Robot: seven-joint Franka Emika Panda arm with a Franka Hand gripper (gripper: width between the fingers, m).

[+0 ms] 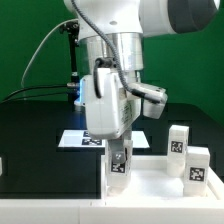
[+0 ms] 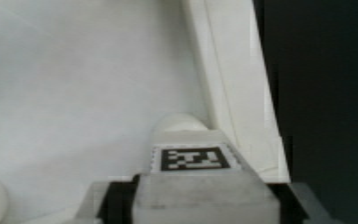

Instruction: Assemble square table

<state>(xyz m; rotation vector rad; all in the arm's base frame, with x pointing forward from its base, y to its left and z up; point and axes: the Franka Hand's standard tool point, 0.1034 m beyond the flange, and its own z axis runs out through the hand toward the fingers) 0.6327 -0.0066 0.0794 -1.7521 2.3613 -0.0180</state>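
My gripper [image 1: 118, 150] hangs from the arm in the middle of the exterior view, shut on a short white table leg [image 1: 119, 167] with a black-and-white tag. The leg points down at the near-left corner of the flat white square top [image 1: 150, 190]. In the wrist view the tagged leg [image 2: 194, 135] sits between the dark finger pads [image 2: 137, 200] of the gripper [image 2: 197, 200]. It stands over the white top [image 2: 69, 100], close to the top's raised edge [image 2: 229, 70]. Whether the leg's tip touches the top is hidden.
Two more tagged white legs [image 1: 178, 140] [image 1: 197, 166] stand upright at the exterior view's right, by the top's far right side. The marker board [image 1: 78, 140] lies on the black table [image 1: 30, 150] behind the gripper. Cables hang behind the arm.
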